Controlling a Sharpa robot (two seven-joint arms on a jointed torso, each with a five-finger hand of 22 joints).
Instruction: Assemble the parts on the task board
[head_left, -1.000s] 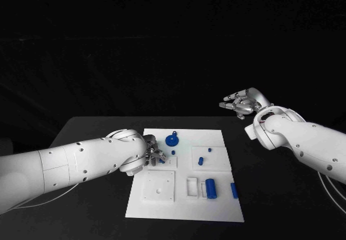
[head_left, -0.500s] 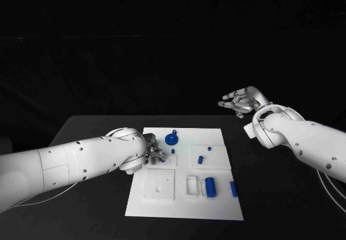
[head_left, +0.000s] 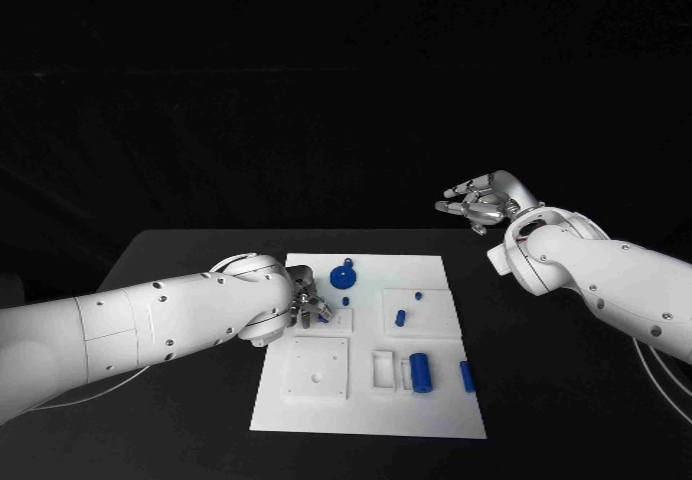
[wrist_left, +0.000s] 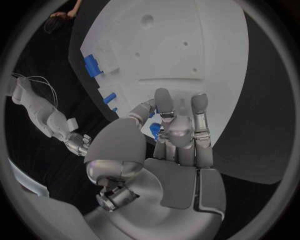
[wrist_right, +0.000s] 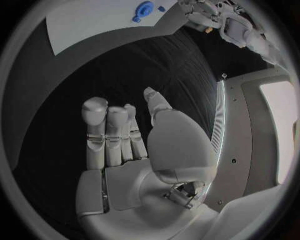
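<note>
The white task board (head_left: 433, 415) lies in the middle of the black table. On it are a round blue part (head_left: 343, 278), a blue peg (head_left: 401, 320), a thick blue cylinder (head_left: 420, 372) and a blue bar (head_left: 467, 376). My left hand (head_left: 304, 305) hovers low over the board's left edge. Its curled fingers pinch a small blue part (wrist_left: 154, 130) against the thumb above the board (wrist_left: 187, 35). My right hand (head_left: 482, 204) hangs raised beyond the board's far right corner, holding nothing, and its fingers (wrist_right: 109, 135) stand apart.
A square white plate (head_left: 317, 372) with a small hole sits in the board's near left. A white slot block (head_left: 384, 372) stands beside the cylinder. Bare black table (head_left: 562, 400) lies right of the board. The round blue part (wrist_right: 143, 10) appears far from my right hand.
My right hand has stayed still. The left hand stays at the board's left edge with the small part.
</note>
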